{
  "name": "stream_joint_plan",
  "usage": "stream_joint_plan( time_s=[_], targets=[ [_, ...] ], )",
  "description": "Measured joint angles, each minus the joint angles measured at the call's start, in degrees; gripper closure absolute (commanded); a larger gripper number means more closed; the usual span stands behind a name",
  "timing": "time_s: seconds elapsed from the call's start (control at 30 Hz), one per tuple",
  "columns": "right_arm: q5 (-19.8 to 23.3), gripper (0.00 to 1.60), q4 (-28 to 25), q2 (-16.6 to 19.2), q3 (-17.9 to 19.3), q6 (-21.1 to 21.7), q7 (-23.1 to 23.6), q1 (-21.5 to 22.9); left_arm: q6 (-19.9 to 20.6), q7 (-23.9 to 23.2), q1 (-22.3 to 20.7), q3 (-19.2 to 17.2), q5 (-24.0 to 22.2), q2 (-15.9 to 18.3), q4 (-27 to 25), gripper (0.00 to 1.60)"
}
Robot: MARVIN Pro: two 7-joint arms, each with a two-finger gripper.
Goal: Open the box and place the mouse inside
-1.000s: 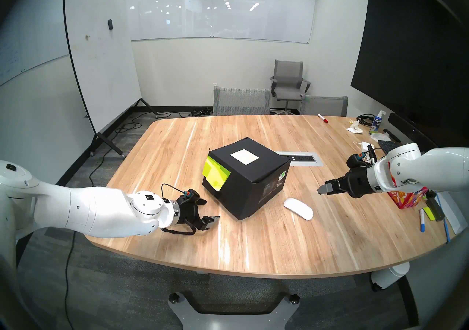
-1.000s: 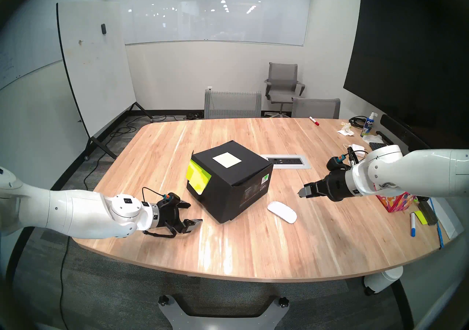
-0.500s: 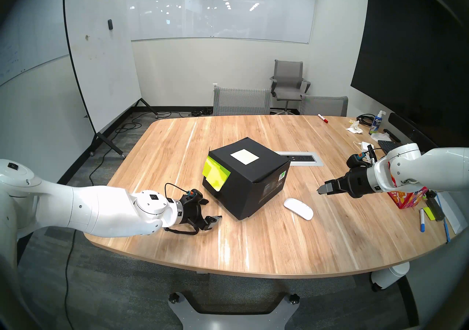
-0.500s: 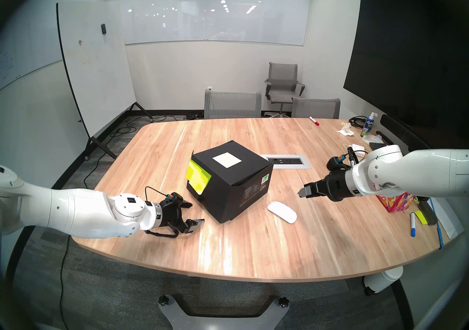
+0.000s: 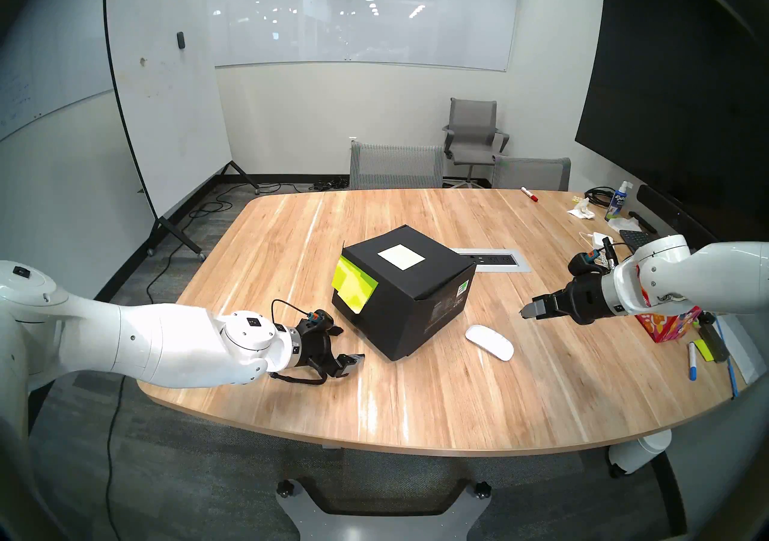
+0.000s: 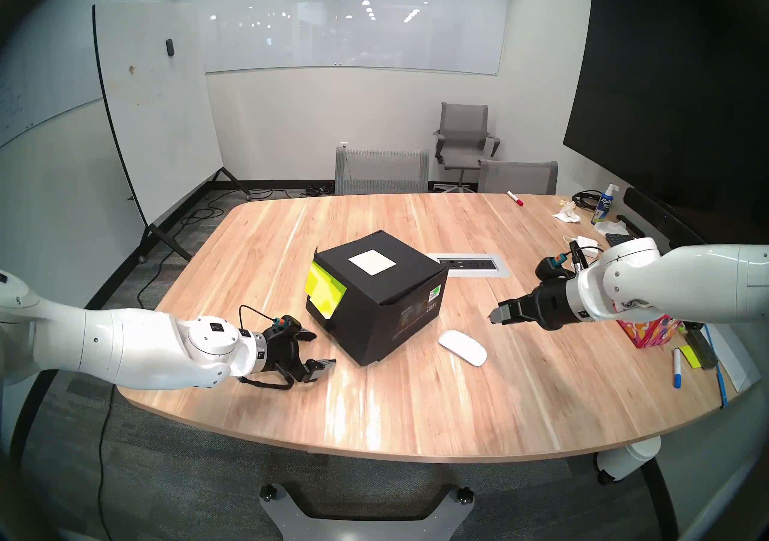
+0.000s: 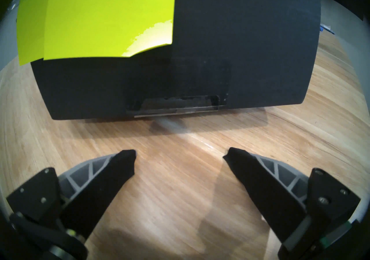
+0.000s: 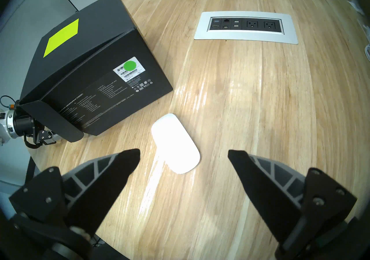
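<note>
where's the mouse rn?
In the head view the mouse lies flat on the table, right of centre, just right of the closed black box and short of the open right claw.

We found bare table (image 5: 416, 394) between the left gripper (image 7: 179, 154) and the box (image 7: 220, 53), whose black front face with overhanging sticky notes (image 7: 104, 17) blocked the way straight ahead. The fingers stood spread, a strip of wood separating them from the box. On the other side, the right gripper (image 8: 183, 153) hung spread above the mouse (image 8: 176, 143), nothing between them. The box's side wall (image 8: 104, 95) stood just beside the mouse (a narrow strip of wood between them), while the flush power panel (image 8: 245, 27) lay well apart. Clutter around the tissue box (image 5: 670, 326) crowded the table's right edge.
</note>
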Motion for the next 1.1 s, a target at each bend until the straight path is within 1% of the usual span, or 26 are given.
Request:
stream_joint_plan(
  time_s=[0.2,0.5,0.57,0.63,0.77,0.83,0.93,1.1],
  targets=[
    [0.0,0.0,0.0,0.0,0.0,0.0,0.0,0.0,-0.23,-0.42,0.54,-0.62,-1.69,-0.17,0.37,0.0],
    [0.0,0.0,0.0,0.0,0.0,0.0,0.0,0.0,-1.57,-1.63,2.1,-2.24,-6.53,-0.17,0.71,0.0],
    [0.0,0.0,0.0,0.0,0.0,0.0,0.0,0.0,-2.96,-3.92,2.85,-2.95,-8.67,0.18,0.83,0.0],
    [0.0,0.0,0.0,0.0,0.0,0.0,0.0,0.0,-3.37,-4.76,3.01,-3.09,-9.13,0.38,0.81,0.0],
    [0.0,0.0,0.0,0.0,0.0,0.0,0.0,0.0,-5.54,-9.16,3.85,-3.59,-11.1,1.62,0.71,0.0],
    [0.0,0.0,0.0,0.0,0.0,0.0,0.0,0.0,-6.44,-11.65,4.36,-3.76,-11.79,2.04,1.44,0.0],
    [0.0,0.0,0.0,0.0,0.0,0.0,0.0,0.0,-7.34,-12.7,4.81,-3.78,-11.78,2.14,2.75,0.0],
    [0.0,0.0,0.0,0.0,0.0,0.0,0.0,0.0,-7.88,-12.89,4.98,-3.52,-10.56,1.94,4.02,0.0]
  ],
)
